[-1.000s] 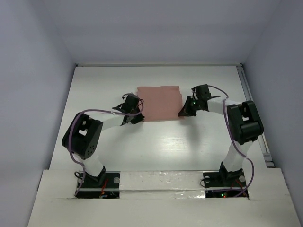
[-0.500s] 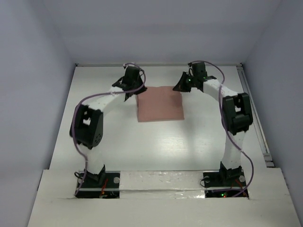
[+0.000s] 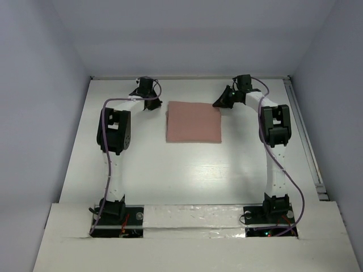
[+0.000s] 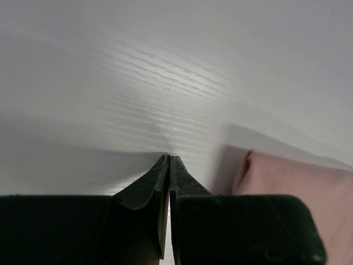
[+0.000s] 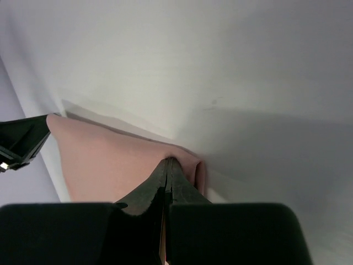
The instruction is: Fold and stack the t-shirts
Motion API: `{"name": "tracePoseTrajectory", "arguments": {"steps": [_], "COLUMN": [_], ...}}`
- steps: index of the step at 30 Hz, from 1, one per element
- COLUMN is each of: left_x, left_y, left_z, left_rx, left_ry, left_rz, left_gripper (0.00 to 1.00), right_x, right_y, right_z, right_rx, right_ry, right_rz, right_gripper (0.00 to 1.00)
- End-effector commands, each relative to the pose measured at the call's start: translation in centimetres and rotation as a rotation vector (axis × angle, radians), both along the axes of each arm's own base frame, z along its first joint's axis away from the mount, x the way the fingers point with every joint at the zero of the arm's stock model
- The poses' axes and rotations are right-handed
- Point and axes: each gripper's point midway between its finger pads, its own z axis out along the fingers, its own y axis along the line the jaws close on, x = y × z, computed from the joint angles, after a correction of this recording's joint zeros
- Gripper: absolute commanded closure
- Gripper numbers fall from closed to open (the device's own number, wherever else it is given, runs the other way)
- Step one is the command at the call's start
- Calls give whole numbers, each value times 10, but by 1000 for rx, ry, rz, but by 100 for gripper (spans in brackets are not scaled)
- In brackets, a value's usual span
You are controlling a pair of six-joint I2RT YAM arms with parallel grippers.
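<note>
The dusty-pink t-shirt (image 3: 193, 122) lies folded into a flat rectangle at the far middle of the table, plain side up. My left gripper (image 3: 150, 103) is shut and empty, its tips on the bare table left of the shirt's far left corner; the shirt's edge (image 4: 292, 185) shows at the right of the left wrist view. My right gripper (image 3: 221, 103) is shut, with its tips (image 5: 170, 161) resting on the shirt's far right corner (image 5: 110, 160). I cannot see fabric pinched between its jaws.
The white table (image 3: 187, 175) is walled at the back and sides. A metal rail (image 3: 303, 130) runs along the right edge. Both arms reach far forward, with their bases at the near edge.
Both grippers swept from the shirt's near corners to its far corners. The left gripper then moved further left, off the shirt. The shirt kept its size and shape.
</note>
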Motion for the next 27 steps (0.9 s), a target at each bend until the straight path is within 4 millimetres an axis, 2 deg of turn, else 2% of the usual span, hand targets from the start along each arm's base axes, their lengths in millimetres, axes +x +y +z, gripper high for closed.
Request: {"name": "tracePoseTrajectory", "arguments": {"steps": [1, 2, 3, 4, 5, 6, 7, 8, 9, 10, 11, 12, 13, 14, 15, 16, 17, 18, 19, 20, 21, 22, 23, 24, 25, 27], "left_x": [-3, -3, -2, -4, -2, -1, 0, -3, -5, -10, -21, -53, -54, -64, -76, -102, -115, -146, -165, -178, -195, -229, -240, -254, -281, -298], "left_y": [7, 5, 3, 4, 4, 4, 4, 4, 3, 3, 1, -3, -3, 0, -2, 0, 3, 8, 9, 14, 20, 33, 37, 43, 53, 60], "left_z": [-2, 2, 17, 26, 52, 67, 85, 117, 132, 148, 182, 257, 258, 266, 287, 328, 333, 373, 385, 378, 387, 413, 398, 403, 417, 416], "left_rx": [28, 15, 0, -3, -8, -13, -15, -26, -33, -40, -41, -73, -74, -75, -82, -107, -112, -133, -142, -141, -149, -170, -176, -186, -209, -236], "left_ry": [10, 1, -29, -45, -93, -119, -150, -199, -222, -245, -297, -438, -439, -456, -506, -593, -607, -700, -735, -733, -767, -849, -832, -860, -918, -921], "left_rz": [-11, -15, -13, -13, -12, -13, -17, -22, -28, -36, -49, -71, -71, -70, -79, -87, -86, -89, -95, -92, -83, -67, -54, -42, -29, -3], "left_gripper": [100, 100, 100, 100, 99, 99, 99, 99, 99, 98, 98, 97, 97, 96, 94, 90, 83, 79, 71, 57, 51, 43, 3, 1, 1, 1], "right_x": [6, 7, 7, 7, 8, 10, 13, 13, 14, 16, 10, -12, -21, -35, -54, -90, -111, -132, -157, -200, -224, -244, -258, -297, -312, -344], "right_y": [-12, -11, -15, -14, -13, -11, -6, -4, -3, -2, -2, -6, -6, -8, -11, -15, -20, -26, -35, -53, -64, -75, -96, -109, -120, -143], "right_z": [8, 10, 12, 25, 36, 49, 72, 93, 111, 137, 169, 208, 241, 256, 241, 295, 307, 316, 296, 344, 345, 349, 338, 355, 358, 362], "right_rx": [-7, 1, 8, 18, 27, 42, 72, 84, 86, 93, 100, 86, 92, 94, 87, 91, 79, 56, 7, -35, -64, -91, -151, -165, -178, -217], "right_ry": [-14, -23, -24, -42, -68, -95, -138, -158, -184, -233, -275, -330, -389, -418, -390, -510, -552, -590, -575, -720, -732, -758, -750, -812, -825, -858], "right_rz": [-25, -21, -27, -20, -13, -8, 17, 28, 36, 46, 52, 52, 52, 51, 43, 43, 27, 10, -7, -92, -142, -197, -300, -361, -422, -534], "right_gripper": [100, 100, 100, 100, 100, 100, 99, 94, 78, 66, 56, 24, 23, 19, 18, 18, 18, 18, 18, 1, 0, 0, 0, 0, 0, 0]}}
